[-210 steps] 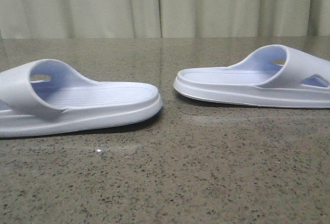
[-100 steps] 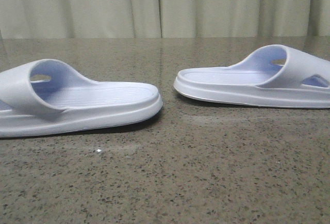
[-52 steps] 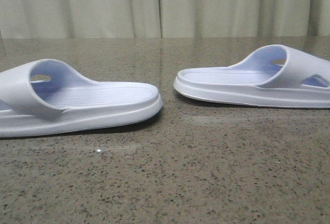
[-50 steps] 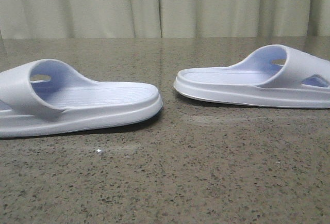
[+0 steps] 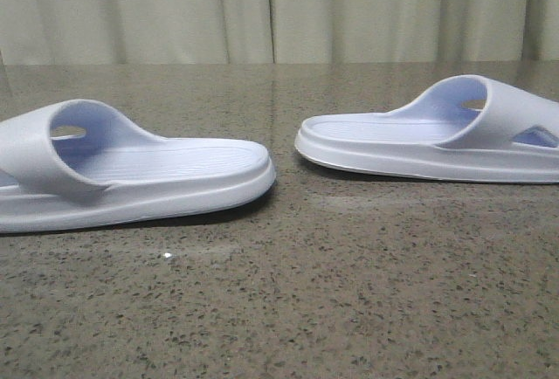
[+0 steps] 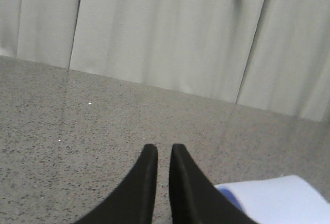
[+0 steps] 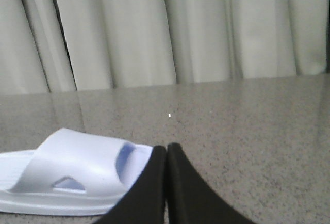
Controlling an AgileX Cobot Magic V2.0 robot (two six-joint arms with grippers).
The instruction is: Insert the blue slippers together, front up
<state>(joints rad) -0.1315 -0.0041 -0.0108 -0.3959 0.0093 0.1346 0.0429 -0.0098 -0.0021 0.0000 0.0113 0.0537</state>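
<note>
Backdrop: pale pleated curtain (image 5: pixel 262 8) all along the far edge, with a speckled grey-brown stone table (image 5: pixel 332 300) in front of it.
Left slipper (image 5: pixel 131 169): flat on its sole on the left side of the table, nearer the camera. Long axis runs pretty much left-right across the front view. The strap end is out at the left edge and partly cropped; the open footbed end points at the middle of the table.
Right slipper (image 5: pixel 428 139): also sole-down, a bit farther back on the right. Same left-right axis but mirrored, so its strap with the triangular cut-out sits at the right edge and the bare end points at the other slipper.
Gap: the two inner ends face each other near the centre, apart, not touching.
Left gripper (image 6: pixel 164 152): black fingers (image 6: pixel 147 177) nearly together with just a thin slit between them, nothing in them. Slipper corner just beside it.
Right gripper (image 7: pixel 166 152): fingers (image 7: pixel 149 182) pressed together, empty, right next to the strap end of the right slipper (image 7: pixel 77 175).
</note>
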